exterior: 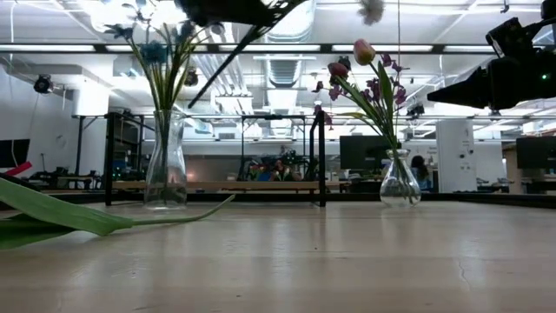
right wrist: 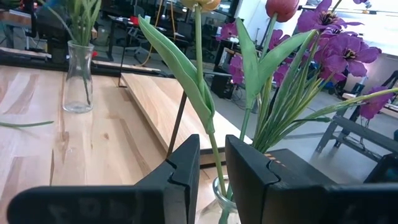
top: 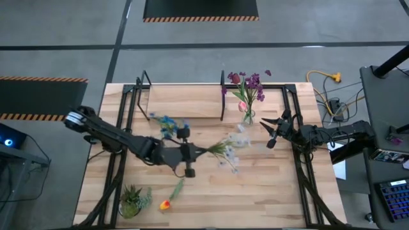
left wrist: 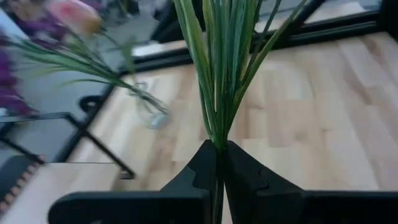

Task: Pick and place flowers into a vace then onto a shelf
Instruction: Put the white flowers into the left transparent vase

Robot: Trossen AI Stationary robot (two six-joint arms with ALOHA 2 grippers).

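Stems pinched tight in the left end effector (left wrist: 219, 163), flowers (top: 231, 148) fanning ahead, light and floppy; right end effector (top: 273, 130) gapes by the vase (top: 248, 117)

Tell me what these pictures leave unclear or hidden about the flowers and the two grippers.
- High view: the blooms of the white bunch held by the left gripper are blurred.
- Left wrist view: that bunch's stems are cut off by the frame's edge.
- Right wrist view: the right gripper hides the base of the vase by the shelf.
- Low view: the orange tulip's bloom is outside the frame.
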